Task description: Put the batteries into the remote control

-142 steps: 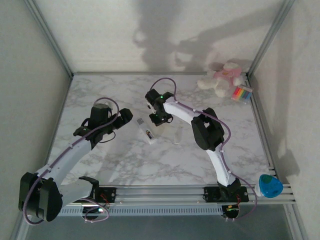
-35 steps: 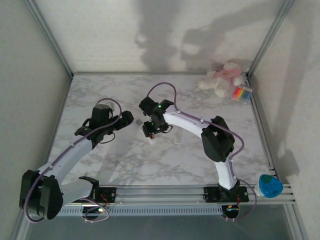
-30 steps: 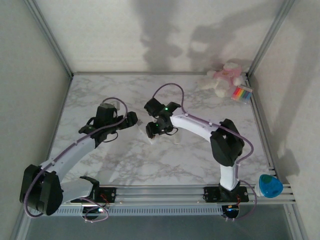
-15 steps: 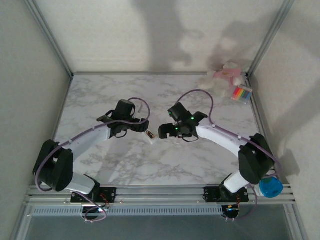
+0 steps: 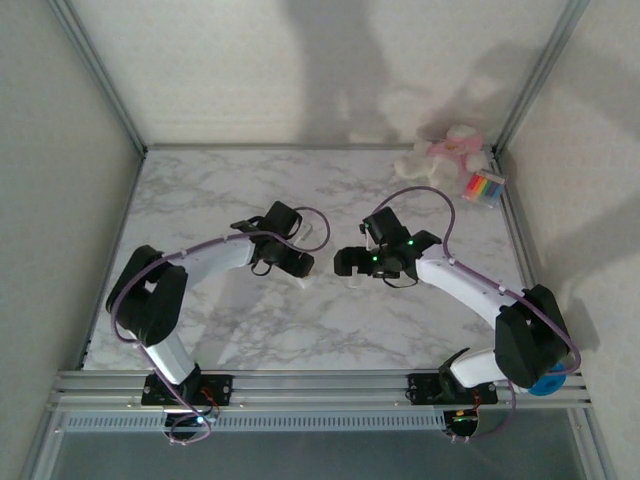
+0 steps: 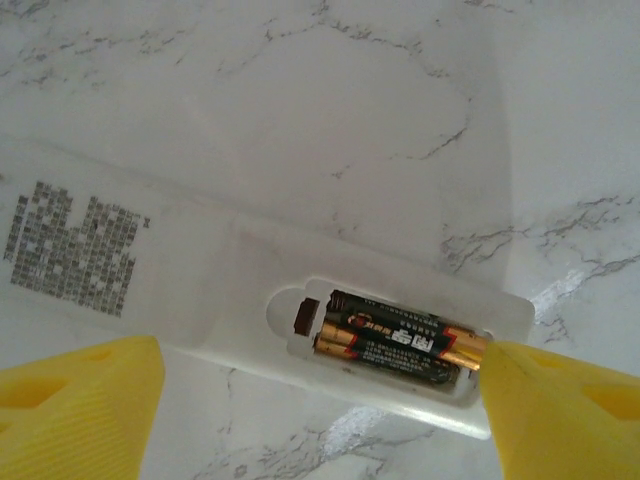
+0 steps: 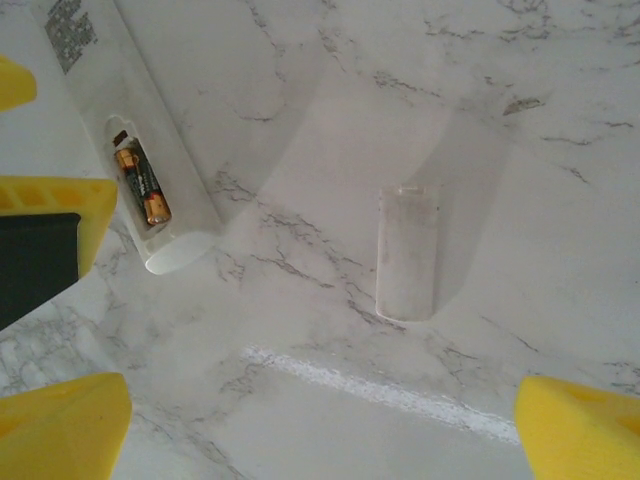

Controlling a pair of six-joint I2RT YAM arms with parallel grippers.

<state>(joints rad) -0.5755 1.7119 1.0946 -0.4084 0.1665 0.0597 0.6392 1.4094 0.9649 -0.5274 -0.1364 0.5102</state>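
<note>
I am seeing the remote control [image 6: 250, 290] lying face-down on the counter [image 6: 300, 100], with the batteries [image 6: 400, 345] in its bay, just under the left tool [image 6: 320, 405], whose fingers are spread wide. The right tool [image 7: 320, 430] is hanging nearby, also spread and gripping nothing.

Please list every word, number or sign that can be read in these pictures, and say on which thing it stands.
Nothing can be read with certainty.
Grey printed block on the back of the remote control: too small and blurred.
Labels on the batteries in its open compartment: reddish mark, pale print, blurred.
Striped pack: too small to tell.
</note>
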